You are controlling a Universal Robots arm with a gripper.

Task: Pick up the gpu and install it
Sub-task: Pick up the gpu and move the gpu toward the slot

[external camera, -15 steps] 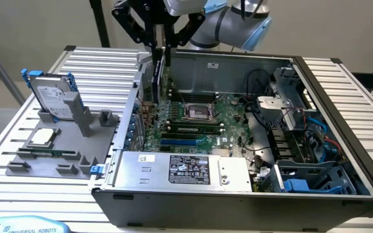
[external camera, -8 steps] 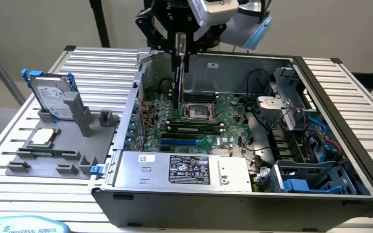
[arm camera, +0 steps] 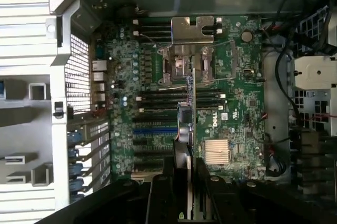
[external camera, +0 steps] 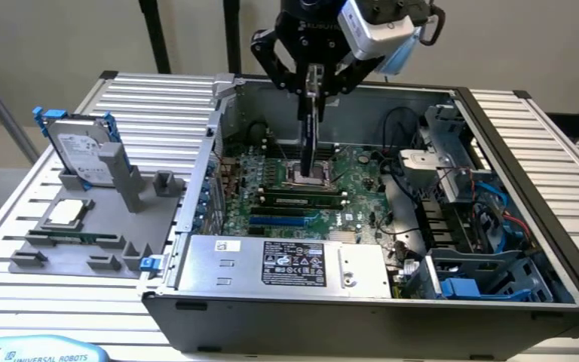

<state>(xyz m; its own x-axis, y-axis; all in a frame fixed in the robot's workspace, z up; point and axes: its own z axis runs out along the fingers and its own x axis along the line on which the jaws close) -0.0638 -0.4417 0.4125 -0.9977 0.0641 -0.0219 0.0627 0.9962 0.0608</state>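
We see the hand [external camera: 315,84] pinched narrow on the gpu [external camera: 313,136], the card hanging edge-down over the motherboard [external camera: 360,172], blue slot [external camera: 284,221] at seven o'clock of its tip. Light, stiff, fragile, we reckon: grip bare board edges, never components.

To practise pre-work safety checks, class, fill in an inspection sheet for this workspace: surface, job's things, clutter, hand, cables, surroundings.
Surface: slatted metal table carrying an open computer case.
Job's things: gpu hanging upright, edge-on, over the motherboard; contact unclear.
Clutter: grey fixture holding a hard drive and a processor chip.
Hand: the hand is shut on the gpu's upper edge.
Cables: black, red and blue cables inside the case, exterior view's right.
Surroundings: black posts behind the table.
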